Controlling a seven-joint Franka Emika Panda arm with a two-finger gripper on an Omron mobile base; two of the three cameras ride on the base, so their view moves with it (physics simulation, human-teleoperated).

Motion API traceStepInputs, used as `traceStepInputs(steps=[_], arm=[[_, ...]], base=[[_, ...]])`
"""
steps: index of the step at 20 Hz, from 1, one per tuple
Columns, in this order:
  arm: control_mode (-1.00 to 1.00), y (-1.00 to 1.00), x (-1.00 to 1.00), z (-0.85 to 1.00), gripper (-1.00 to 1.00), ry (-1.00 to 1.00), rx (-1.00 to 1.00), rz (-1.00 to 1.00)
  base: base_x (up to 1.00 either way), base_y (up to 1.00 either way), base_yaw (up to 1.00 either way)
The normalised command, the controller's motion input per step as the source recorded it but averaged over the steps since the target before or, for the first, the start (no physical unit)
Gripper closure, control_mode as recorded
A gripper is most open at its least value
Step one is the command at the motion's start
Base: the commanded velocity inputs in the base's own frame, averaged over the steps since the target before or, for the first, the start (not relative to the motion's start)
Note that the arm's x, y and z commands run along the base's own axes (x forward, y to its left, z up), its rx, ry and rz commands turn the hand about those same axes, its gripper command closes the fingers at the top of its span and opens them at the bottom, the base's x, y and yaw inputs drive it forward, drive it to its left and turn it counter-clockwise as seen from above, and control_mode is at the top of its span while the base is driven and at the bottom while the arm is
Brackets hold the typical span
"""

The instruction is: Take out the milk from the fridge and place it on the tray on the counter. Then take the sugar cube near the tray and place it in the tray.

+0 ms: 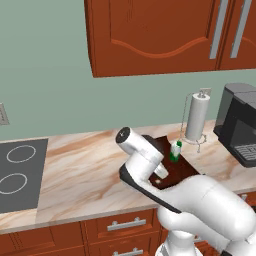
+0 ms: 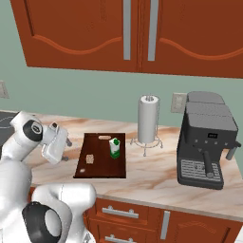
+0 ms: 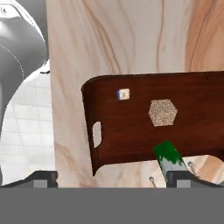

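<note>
The sugar cube (image 3: 124, 93) lies in the tray (image 3: 197, 96), apart from my empty, wide-open gripper (image 3: 111, 177) (milk (image 2: 114, 147) stands there, its base in plain view).

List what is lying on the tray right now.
On the tray stand the milk, the small sugar cube and a speckled hexagonal piece. In the left base view the arm covers much of the tray, so that part cannot be checked there.

The counter (image 2: 152, 173) looks like polished marble, beige with orange veins. The tray (image 3: 197, 118) is dark, smooth wood with a slight sheen; the cupboards (image 2: 95, 33) glossy reddish wood with metal handles
</note>
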Motion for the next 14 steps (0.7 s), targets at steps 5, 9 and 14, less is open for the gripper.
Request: traceStepInputs(steps=[5,9,14], arm=[[-1.0,-0.27,-0.49,0.99,-1.0,0.02,-0.04,-0.05],[-1.0,-0.59,-0.33,1.0,-1.0,0.04,0.0,-0.04],[-1.0,-0.55,-0.81,0.89,-1.0,0.04,0.0,-0.06]], base=[[0.0,0.0,0.0],[0.0,0.0,0.0],[0.0,0.0,0.0]])
